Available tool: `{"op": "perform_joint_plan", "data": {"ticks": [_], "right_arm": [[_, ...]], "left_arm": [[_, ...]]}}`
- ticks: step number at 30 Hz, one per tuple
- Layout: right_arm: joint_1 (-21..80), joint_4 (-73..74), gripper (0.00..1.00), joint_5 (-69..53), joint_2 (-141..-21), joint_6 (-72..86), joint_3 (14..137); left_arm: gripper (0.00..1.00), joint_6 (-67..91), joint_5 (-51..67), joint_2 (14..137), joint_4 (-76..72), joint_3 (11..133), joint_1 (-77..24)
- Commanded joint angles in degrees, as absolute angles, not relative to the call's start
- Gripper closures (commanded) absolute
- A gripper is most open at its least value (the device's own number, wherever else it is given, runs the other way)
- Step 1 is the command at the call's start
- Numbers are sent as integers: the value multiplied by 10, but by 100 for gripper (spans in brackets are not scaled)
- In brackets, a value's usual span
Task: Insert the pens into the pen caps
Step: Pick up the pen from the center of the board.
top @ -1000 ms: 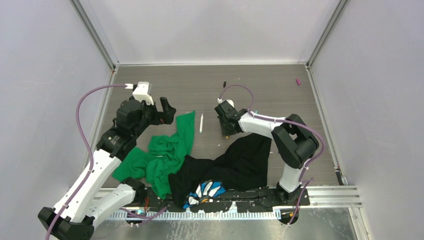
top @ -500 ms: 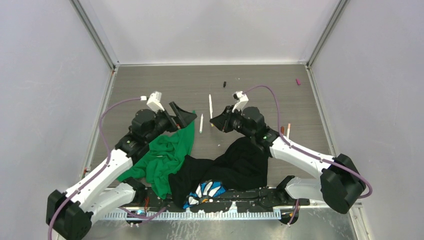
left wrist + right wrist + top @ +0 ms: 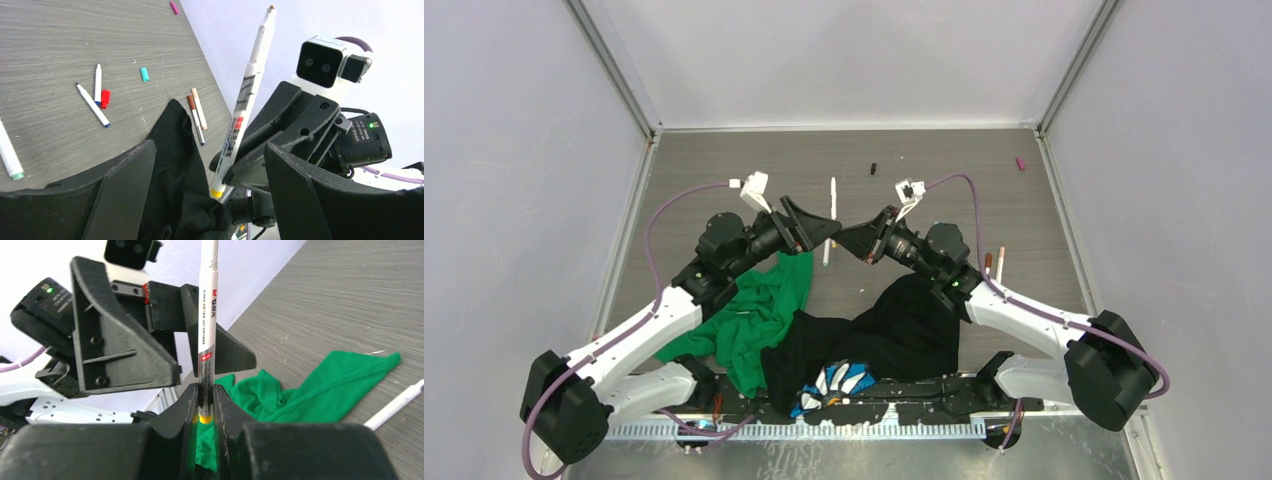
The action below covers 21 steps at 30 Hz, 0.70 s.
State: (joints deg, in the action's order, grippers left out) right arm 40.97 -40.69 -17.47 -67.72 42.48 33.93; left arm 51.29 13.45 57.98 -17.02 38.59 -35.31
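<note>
On the left of the grey table (image 3: 714, 165), a green cloth (image 3: 754, 315) lies crumpled beneath the left arm. The left gripper (image 3: 824, 228) is raised beside it, its fingers (image 3: 125, 175) spread wide and gripping nothing. A green-tipped pen (image 3: 826, 250) lies flat just off the cloth's edge. At the middle, a white pen (image 3: 207, 325) with a yellow end stands nearly upright, pinched low on its barrel by the right gripper (image 3: 206, 390), whose jaws are closed tight on it. From the left wrist, that pen (image 3: 245, 95) shows in the gap between the open fingers, touching neither. A black cap (image 3: 874, 168) sits farther back. To the right, a black cloth (image 3: 904, 325) lies heaped, with two brown-tipped pens (image 3: 994, 262) side by side past it. A red cap (image 3: 105, 97) and a teal cap (image 3: 144, 74) lie nearby, and a magenta cap (image 3: 1020, 163) sits near the far right corner.
</note>
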Motion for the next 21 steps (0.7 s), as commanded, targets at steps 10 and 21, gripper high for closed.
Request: {"op": "perform_joint_plan", "data": {"ticks": [10,21], "right_arm": [[425,-462,99,-201,-661,433,349],[422,-204,50,-88,-636,338,434]], "left_arm": [[69,517,147,594,-215,430,-360],[100,405,174,574,-29,510,-334]]}}
